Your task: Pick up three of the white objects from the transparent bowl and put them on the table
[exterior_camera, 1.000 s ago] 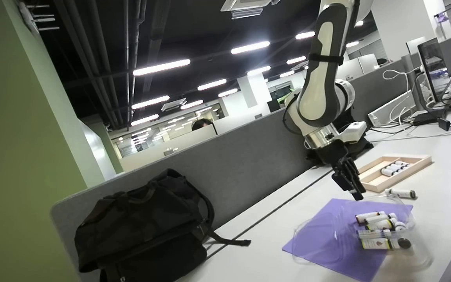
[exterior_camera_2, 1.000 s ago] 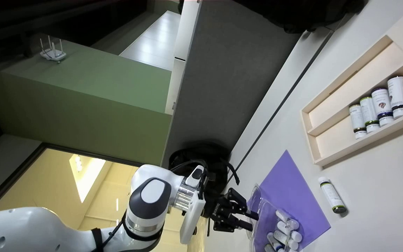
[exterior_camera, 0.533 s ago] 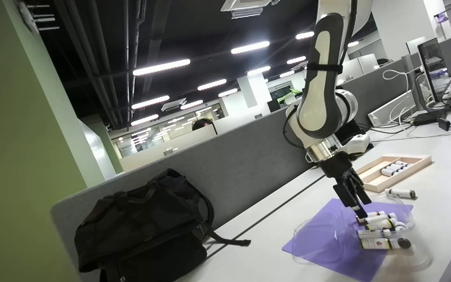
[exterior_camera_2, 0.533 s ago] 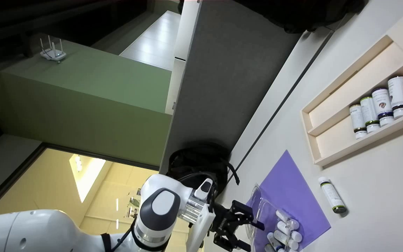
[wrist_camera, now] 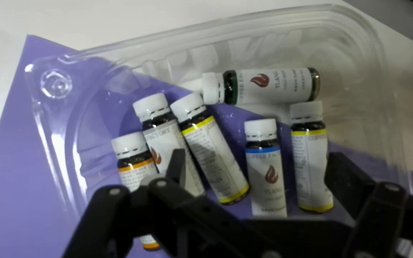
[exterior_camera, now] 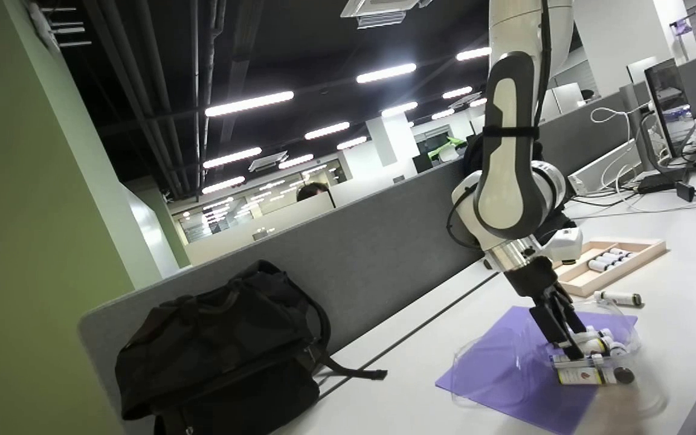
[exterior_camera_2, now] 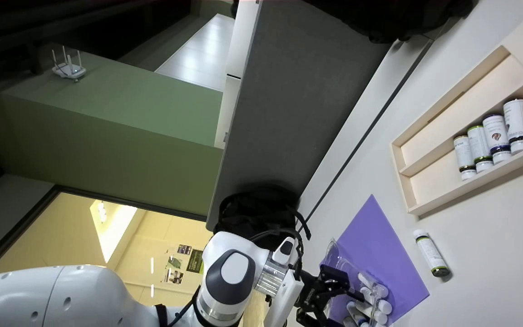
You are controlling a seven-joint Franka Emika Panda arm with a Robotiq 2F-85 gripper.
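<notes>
Purple mat point(wrist_camera: 5, 208) shows through the left part of the clear bowl point(wrist_camera: 206, 34) in my wrist view; pale counter point(wrist_camera: 120, 18) shows beyond its far rim. Six white-labelled bottles point(wrist_camera: 266, 179) lie inside. My fingers point(wrist_camera: 176, 168) stand spread, with three bottles showing between them and none pinched; whether they touch anything, I cannot tell.

In an exterior view, my fingers point down at those bottles, while a loose bottle point(exterior_camera: 618, 298) lies on the counter beyond the bowl, near the wooden tray point(exterior_camera: 626, 269). If that counts as the first of three, the step in hand is, I judge, lining up the second pick.

In an exterior view, four more bottles point(exterior_camera_2: 495, 134) lie in the tray, and I take those as none of my business. Next I should narrow onto a single bottle rather than three, lift it clear of the rim, and lay it on the counter.
</notes>
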